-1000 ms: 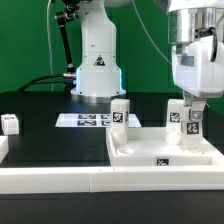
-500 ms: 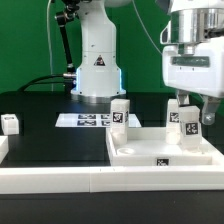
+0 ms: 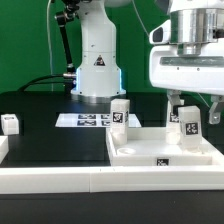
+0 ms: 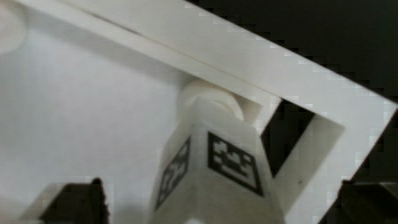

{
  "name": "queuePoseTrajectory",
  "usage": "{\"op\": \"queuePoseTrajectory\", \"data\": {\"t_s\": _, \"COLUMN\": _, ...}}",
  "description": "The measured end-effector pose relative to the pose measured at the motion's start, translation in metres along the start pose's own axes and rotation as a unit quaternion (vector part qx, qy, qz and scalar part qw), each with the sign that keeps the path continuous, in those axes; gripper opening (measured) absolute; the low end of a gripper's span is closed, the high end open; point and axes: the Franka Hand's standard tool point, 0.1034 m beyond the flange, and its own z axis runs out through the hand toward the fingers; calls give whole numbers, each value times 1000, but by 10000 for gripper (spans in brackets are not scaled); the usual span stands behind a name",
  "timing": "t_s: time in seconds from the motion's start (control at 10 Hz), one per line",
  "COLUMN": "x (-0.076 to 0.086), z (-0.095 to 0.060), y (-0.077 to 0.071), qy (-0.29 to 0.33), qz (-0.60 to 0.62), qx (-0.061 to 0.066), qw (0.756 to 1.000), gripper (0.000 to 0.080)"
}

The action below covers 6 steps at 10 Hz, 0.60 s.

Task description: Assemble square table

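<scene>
The tabletop (image 3: 165,150) lies rim-up on the table (image 3: 50,140), near and toward the exterior view's right. Two legs stand upright in its far corners, the left leg (image 3: 120,113) and the right leg (image 3: 188,122). The pincer (image 3: 191,104) is around a third leg, in the near right corner, jaws wide apart, holding nothing. That leg still leans, so this step isn't done. The next move calls for closing on this same leg again, then screwing it in.
</scene>
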Motion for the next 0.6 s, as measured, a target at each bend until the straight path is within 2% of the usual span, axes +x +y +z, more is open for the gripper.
{"op": "queuePoseTrajectory", "data": {"t_s": 0.1, "x": -1, "z": -1, "y": -2, "qy": 1, "qz": -42, "qx": 2, "qw": 999, "gripper": 649}}
{"op": "queuePoseTrajectory", "data": {"t_s": 0.3, "x": 1, "z": -5, "y": -12, "qy": 24, "qz": -153, "qx": 29, "qw": 987, "gripper": 649}}
{"op": "queuePoseTrajectory", "data": {"t_s": 0.4, "x": 4, "z": -7, "y": -13, "qy": 37, "qz": -228, "qx": 38, "qw": 972, "gripper": 649}}
{"op": "queuePoseTrajectory", "data": {"t_s": 0.5, "x": 4, "z": -8, "y": -12, "qy": 42, "qz": -242, "qx": 41, "qw": 969, "gripper": 649}}
{"op": "queuePoseTrajectory", "data": {"t_s": 0.6, "x": 6, "z": -7, "y": -11, "qy": 45, "qz": -285, "qx": 36, "qw": 957, "gripper": 649}}
